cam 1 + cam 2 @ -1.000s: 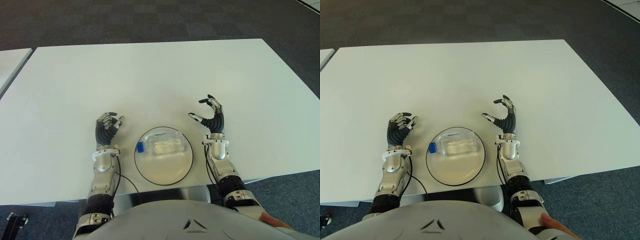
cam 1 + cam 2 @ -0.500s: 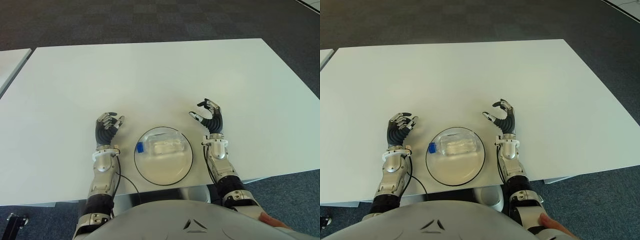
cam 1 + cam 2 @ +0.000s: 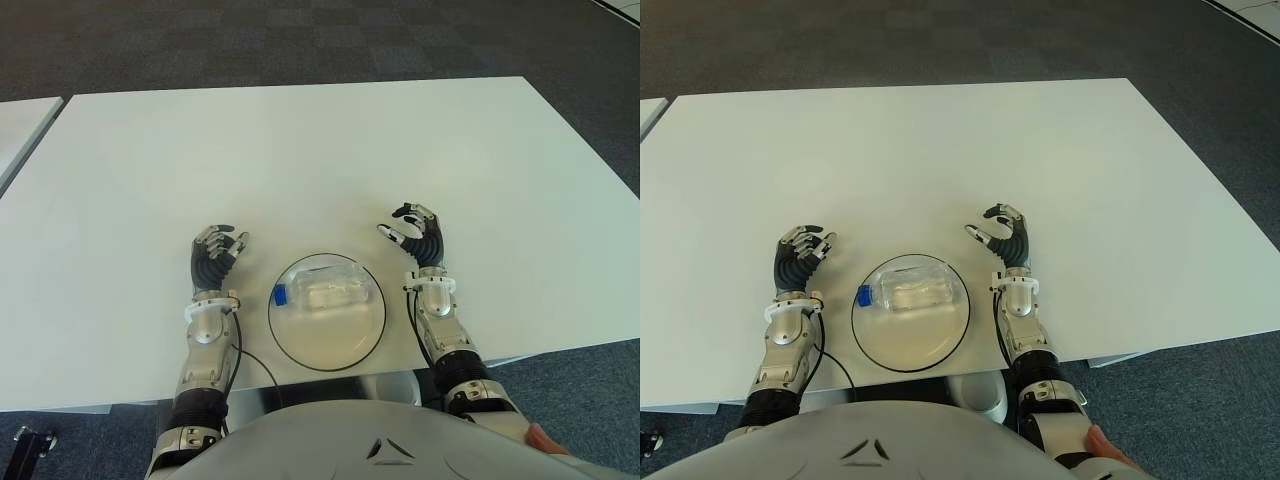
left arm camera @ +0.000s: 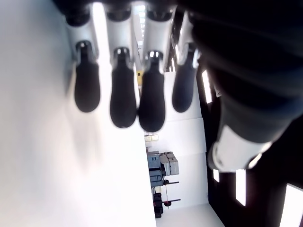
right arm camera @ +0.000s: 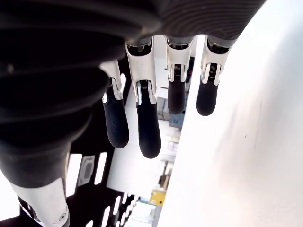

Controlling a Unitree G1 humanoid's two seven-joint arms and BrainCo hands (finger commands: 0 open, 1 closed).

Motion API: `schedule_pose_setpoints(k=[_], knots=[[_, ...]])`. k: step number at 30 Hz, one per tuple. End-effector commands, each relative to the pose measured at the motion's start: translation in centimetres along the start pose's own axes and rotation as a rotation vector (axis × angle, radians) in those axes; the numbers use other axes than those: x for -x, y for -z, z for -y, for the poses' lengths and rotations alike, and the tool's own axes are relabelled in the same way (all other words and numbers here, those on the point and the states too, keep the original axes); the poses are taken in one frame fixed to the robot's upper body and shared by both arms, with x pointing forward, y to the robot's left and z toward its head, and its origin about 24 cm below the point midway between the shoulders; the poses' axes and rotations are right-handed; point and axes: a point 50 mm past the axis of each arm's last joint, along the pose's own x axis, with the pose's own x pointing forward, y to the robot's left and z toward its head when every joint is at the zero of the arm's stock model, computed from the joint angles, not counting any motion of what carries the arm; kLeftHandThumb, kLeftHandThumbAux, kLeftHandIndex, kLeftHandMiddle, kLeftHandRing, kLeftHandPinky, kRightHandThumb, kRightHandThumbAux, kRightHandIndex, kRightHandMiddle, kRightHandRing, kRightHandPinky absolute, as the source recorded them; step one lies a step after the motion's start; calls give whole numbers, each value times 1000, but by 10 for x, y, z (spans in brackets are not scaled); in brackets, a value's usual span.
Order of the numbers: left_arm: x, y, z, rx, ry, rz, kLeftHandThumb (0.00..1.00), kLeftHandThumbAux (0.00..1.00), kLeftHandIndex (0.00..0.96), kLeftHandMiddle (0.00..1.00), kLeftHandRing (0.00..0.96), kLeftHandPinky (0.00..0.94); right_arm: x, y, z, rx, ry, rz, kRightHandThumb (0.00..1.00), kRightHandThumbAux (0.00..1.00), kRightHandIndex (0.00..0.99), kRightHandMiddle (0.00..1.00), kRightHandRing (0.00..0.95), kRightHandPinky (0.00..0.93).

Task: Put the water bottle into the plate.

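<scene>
The water bottle [image 3: 335, 294] is lying on its side inside the plate [image 3: 326, 347], its blue cap [image 3: 282, 295] pointing toward the robot's left and sitting just at the rim. In the left eye view the clear body is filling the far half of the dish, which I judge means the placing is already done. The left hand [image 3: 214, 255] is showing just beside the plate on its left, and the right hand [image 3: 418, 234] is showing near the plate on its right, both apart from the bottle. They are flanking the dish with nothing between their fingers, likely because the load has been let go.

In the right eye view the same layout is showing: the bottle is lying across the plate, and the white counter [image 3: 940, 150] is stretching away bare beyond it. The right hand's fingers are loosely curved, thumb standing away from them.

In the left wrist view the left hand's fingertips [image 4: 123, 104] are hanging relaxed and side by side, gripping nothing, with only pale counter next to them.

In the right wrist view the right hand's fingertips [image 5: 149, 132] are likewise drooping apart and empty, beside the counter surface.
</scene>
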Motion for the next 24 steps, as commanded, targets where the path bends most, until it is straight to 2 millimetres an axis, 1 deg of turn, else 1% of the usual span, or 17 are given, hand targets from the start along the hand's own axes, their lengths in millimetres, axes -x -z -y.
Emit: schedule_pose_setpoints(k=[1,9,12,16,24], knots=[[1,3,1,-13,-2,-17,706,711,434,653,633,598,0,3,-1,-7,-2,-48,700,732,426,509,467,416],[1,3,0,-14,-5,-17,706,711,434,656,637,604,0,4,-2,-2,-13,-68,701,731,426,511,466,404],[0,3,0,-11,-6,-20,706,711,434,657,638,603,0,4,-2,-5,-19,-76,701,731,426,509,465,412],[0,3,0,-10,-7,-22,706,711,434,656,634,600,0,5,-3,-11,-26,-84,702,732,426,503,465,448],[-1,3,0,-17,-7,-22,706,710,434,655,636,605,-1,7,-5,-45,-47,-105,702,733,425,497,467,455]])
